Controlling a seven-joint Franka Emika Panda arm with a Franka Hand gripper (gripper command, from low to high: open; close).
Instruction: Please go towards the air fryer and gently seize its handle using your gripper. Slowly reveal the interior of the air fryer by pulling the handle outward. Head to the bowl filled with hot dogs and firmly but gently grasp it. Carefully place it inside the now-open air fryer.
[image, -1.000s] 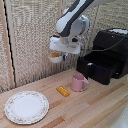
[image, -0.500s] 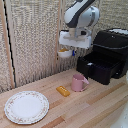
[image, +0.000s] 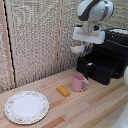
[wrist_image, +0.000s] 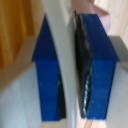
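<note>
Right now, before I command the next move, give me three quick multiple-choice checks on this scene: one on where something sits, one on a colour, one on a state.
1. Where is the bowl?
A. On the plate
B. Held up in the air beside the air fryer
C. On the table next to the mug

2. What colour is the mug?
A. Pink
B. Green
C. Black

3. What state is the air fryer drawer in?
A. Shut flush
B. Removed and lying on the table
C. Pulled out, open

Answers: 1 B, the gripper is clamped on the bowl's rim and it hangs above the table. 2 A, it is pink in the exterior view. 3 C, the drawer juts forward from the black body.
</note>
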